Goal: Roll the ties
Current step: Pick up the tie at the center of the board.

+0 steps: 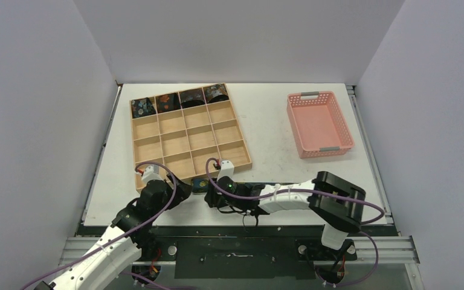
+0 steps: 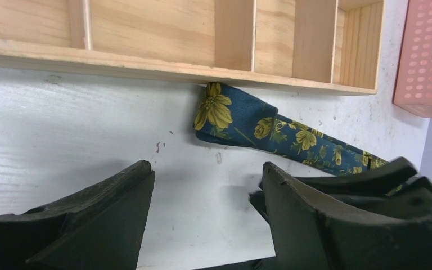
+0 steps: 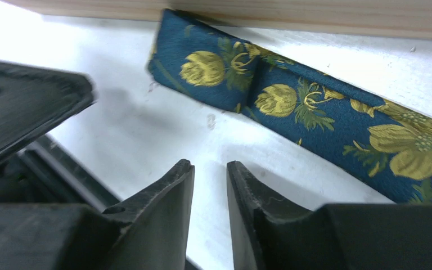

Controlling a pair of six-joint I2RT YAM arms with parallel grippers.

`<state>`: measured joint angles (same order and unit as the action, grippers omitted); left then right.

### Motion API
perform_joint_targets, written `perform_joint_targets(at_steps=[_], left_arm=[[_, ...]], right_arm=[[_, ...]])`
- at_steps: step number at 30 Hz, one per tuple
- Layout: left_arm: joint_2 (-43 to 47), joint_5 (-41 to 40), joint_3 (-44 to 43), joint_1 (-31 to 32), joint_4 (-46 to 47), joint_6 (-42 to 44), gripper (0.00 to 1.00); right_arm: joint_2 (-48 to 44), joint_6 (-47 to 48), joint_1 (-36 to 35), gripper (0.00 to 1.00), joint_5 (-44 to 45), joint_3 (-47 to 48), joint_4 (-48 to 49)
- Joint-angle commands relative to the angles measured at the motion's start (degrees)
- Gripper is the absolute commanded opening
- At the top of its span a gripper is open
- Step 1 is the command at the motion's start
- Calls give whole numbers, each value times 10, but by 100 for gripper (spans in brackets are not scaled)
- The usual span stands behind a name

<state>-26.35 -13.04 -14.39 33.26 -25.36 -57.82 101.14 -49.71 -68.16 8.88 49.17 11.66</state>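
Note:
A navy tie with yellow flowers (image 2: 247, 126) lies flat on the white table, its folded end against the front wall of the wooden tray (image 2: 146, 56). In the top view this tie (image 1: 198, 184) sits between both grippers. My left gripper (image 2: 207, 171) is open just short of the tie, with only bare table between its fingers. My right gripper (image 3: 210, 166) stands open by a narrow gap, holding nothing, with the tie (image 3: 292, 107) just beyond its tips. Several rolled ties (image 1: 168, 101) fill the tray's back row.
The compartment tray (image 1: 187, 136) takes up the table's left middle. A pink basket (image 1: 319, 124) stands at the back right and shows at the left wrist view's right edge (image 2: 427, 56). The two grippers sit close together near the table's front edge.

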Motion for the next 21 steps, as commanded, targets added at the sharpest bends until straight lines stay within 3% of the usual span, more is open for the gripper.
perform_joint_targets(at_steps=[1, 6, 12, 21], left_arm=[[-12, 11, 0, -5, 69, 10, 69], [-29, 25, 6, -12, 108, 21, 77], [-54, 50, 12, -32, 140, 30, 82], [-88, 75, 20, -59, 155, 40, 84]], right_arm=[[-95, 32, 36, 32, -56, -20, -4], [-115, 32, 100, 35, -133, -21, 39], [-55, 47, 106, 35, -153, 35, 25], [-3, 35, 113, 34, -158, 34, 40]])
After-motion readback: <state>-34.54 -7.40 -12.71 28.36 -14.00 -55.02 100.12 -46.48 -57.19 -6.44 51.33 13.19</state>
